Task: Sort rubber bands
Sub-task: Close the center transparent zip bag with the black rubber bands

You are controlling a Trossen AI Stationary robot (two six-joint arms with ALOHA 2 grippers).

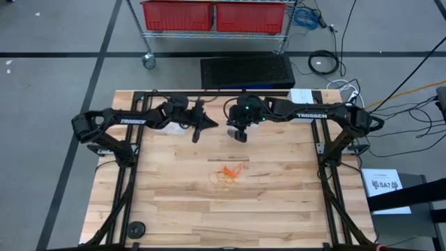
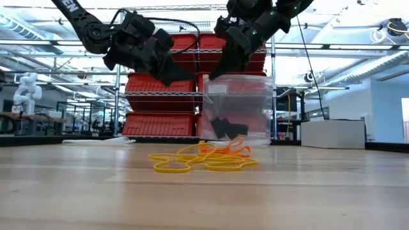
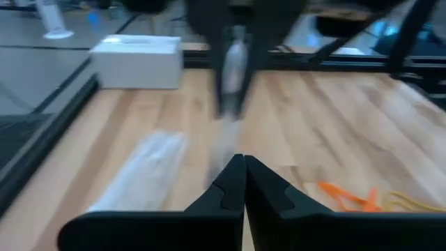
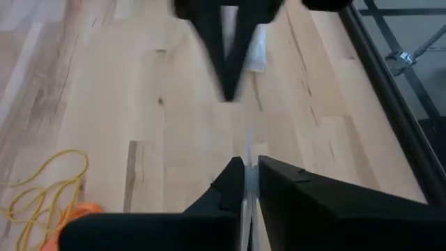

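A loose pile of orange and yellow-tan rubber bands (image 1: 228, 173) (image 2: 204, 156) lies on the wooden table near its middle. My right gripper (image 1: 239, 134) (image 2: 217, 71) hangs above the table on the far side of the pile, shut on a clear plastic bag (image 2: 239, 108). No bands show in the bag. My left gripper (image 1: 198, 131) (image 3: 241, 162) is shut and hovers just to the left of the bag, nothing showing between its fingers. In the right wrist view, part of the pile (image 4: 49, 202) shows. My right gripper pinches the clear bag's thin upper edge (image 4: 249, 192) between its two fingers, slanting down from above. The bag hangs upright below the fingers, and I cannot tell whether its bottom (image 2: 243, 137) touches the table.
Another clear bag (image 3: 139, 174) lies flat on the table by the left arm. A white box (image 1: 301, 95) sits at the far right edge, a black round piece (image 1: 136, 229) at the near left corner. Red bins (image 1: 212, 15) stand beyond the far edge.
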